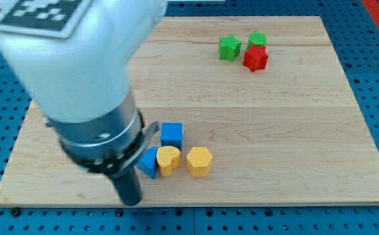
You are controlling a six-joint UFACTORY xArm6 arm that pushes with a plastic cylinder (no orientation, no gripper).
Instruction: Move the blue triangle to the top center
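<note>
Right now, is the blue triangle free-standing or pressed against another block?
Pressed: the blue triangle touches the yellow heart on its right, with my tip just below-left of it.

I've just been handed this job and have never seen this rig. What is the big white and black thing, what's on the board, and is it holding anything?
There is one camera view, looking down at a wooden board. The big white and black shape is the robot arm. It ends in a dark rod; my tip slides on the board and pushes blocks. It holds nothing.

Near the view's bottom sit the blue triangle, a yellow heart-like block, a yellow hexagon and a blue cube. My tip is just below-left of the triangle. Near the top right are a green star, a green round block and a red star.
</note>
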